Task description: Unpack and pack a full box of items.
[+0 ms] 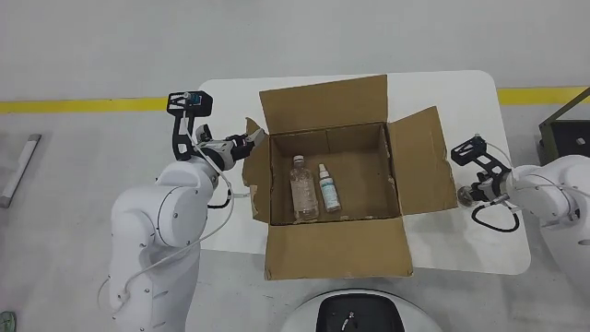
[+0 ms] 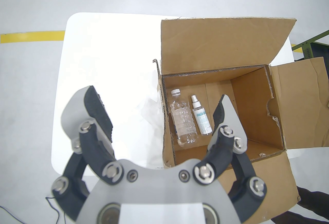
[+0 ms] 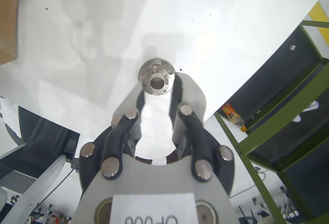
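We see the open box point(image 1: 323, 106) mid-bench point(image 1: 230, 101), a clear bottle point(image 1: 303, 192) and a spray bottle point(image 1: 329, 189) lying side by side inside, the left end effector point(image 2: 156, 96) released beside it, the right end effector point(image 3: 156, 86) opening around a metal flange point(image 3: 156, 80).

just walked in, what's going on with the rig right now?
The cardboard box sits open on the white table, flaps spread. A clear water bottle and a small spray bottle lie side by side on its floor. The left gripper is open and holds nothing, above the box's left edge. The right gripper, over the table to the right of the box, is opening around a round metal part.
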